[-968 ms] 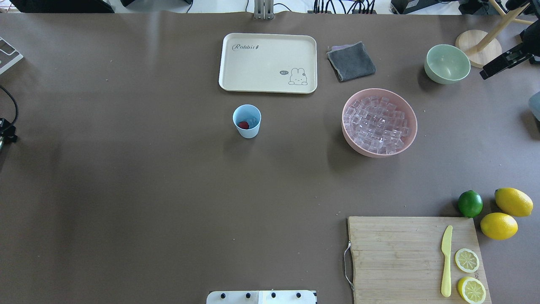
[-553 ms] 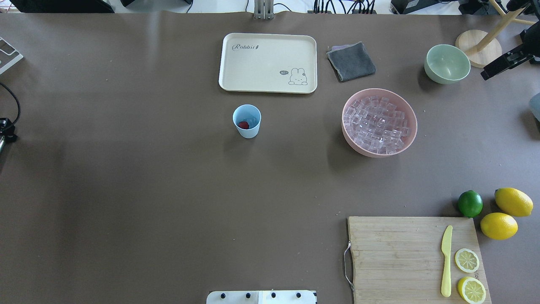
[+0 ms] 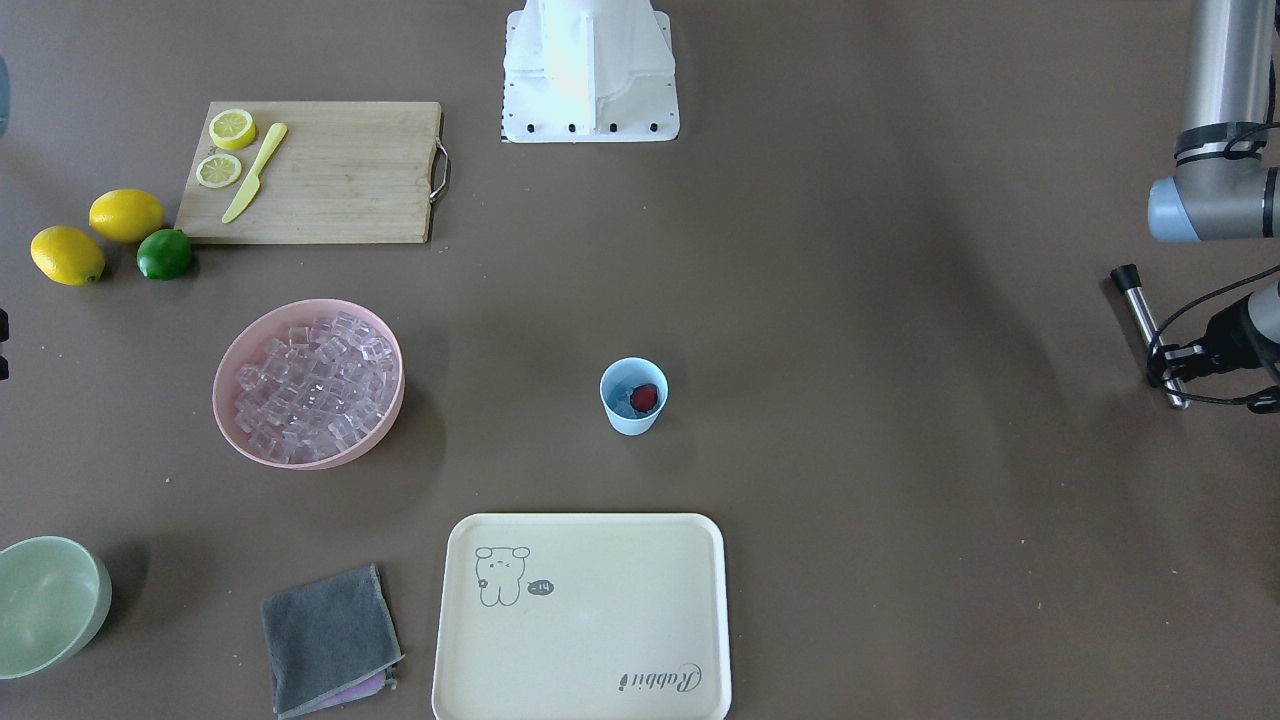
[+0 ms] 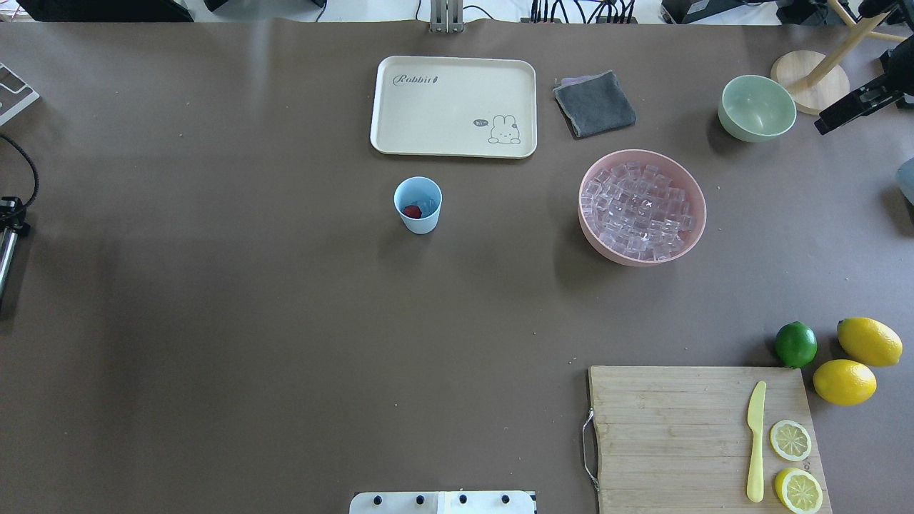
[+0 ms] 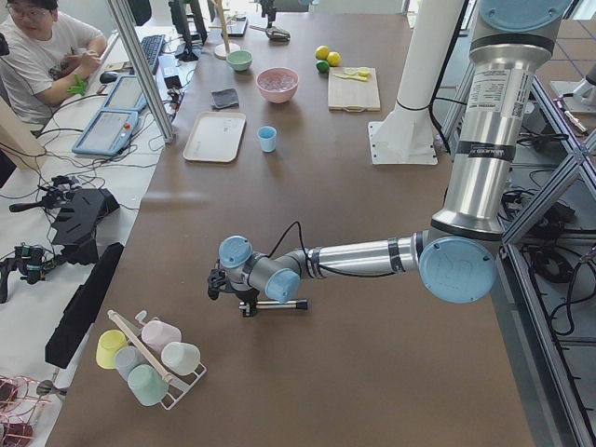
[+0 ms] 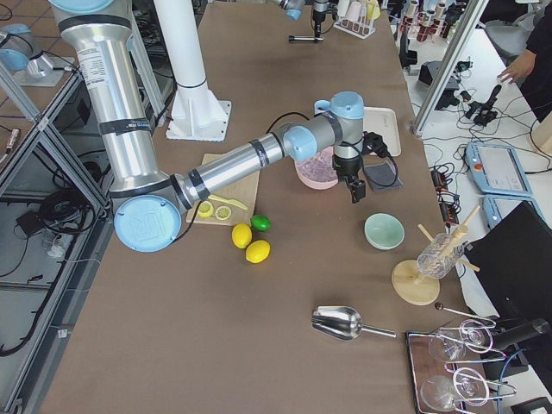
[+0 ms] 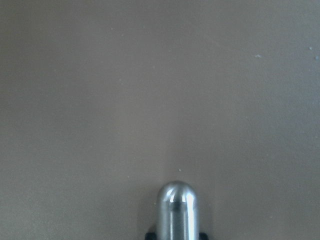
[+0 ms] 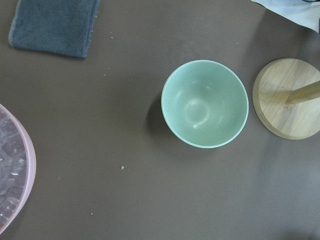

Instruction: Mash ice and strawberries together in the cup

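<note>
- Overhead exterior, left edge: the metal muddler (image 4: 6,258), my left gripper's fingertips and a cable poke into view. The front-facing view shows my left gripper (image 3: 1175,370) pinching it, the rod lying near level, low over the tabletop (image 4: 214,321).
- Centre: the cup (image 4: 420,224) stands upright, mouth open, on my side of the cream tray (image 4: 457,143). The strawberry (image 4: 412,211) sits inside it, with some ice (image 4: 428,205) beside it.
- The cup is well to the right of my left gripper. I judge the muddler must travel that way and tip upright to match the cup's axis.
- Right: the pink bowl (image 4: 702,214) holds a heap of spare cubes (image 4: 639,210).
- Far right: my right gripper (image 4: 846,111) hangs by the pale green bowl (image 4: 757,107), also well apart from the cup. It is spread open.
</note>
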